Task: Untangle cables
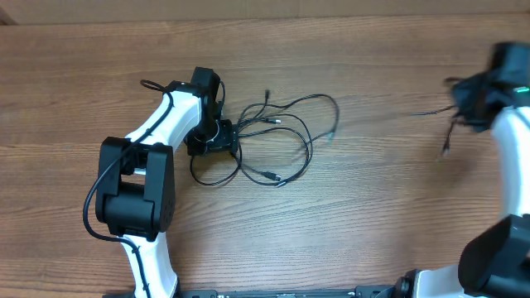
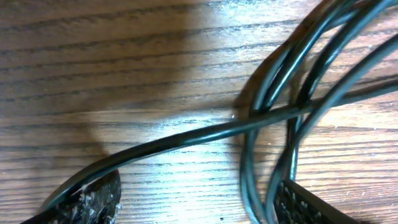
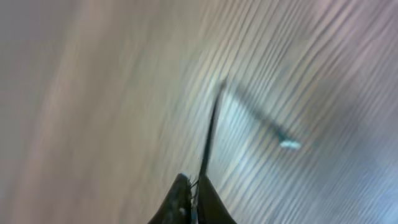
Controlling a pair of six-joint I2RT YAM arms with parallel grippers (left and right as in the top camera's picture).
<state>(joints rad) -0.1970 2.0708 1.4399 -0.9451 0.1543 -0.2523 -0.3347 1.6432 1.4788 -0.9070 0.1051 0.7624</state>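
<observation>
The tangle of thin black flexible cables [image 1: 277,136] lies mid brown wooden worktop [image 1: 373,223]; a lone black cord [image 3: 210,130] at three o'clock is clenched in the right jaws. Left jaws, released, straddle the tangle's nine o'clock strands: best pinch just one.

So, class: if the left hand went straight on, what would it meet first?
Probably the thin black cables crossing between the left hand's fingers, with the brown wooden table just behind; depth is unclear.
</observation>
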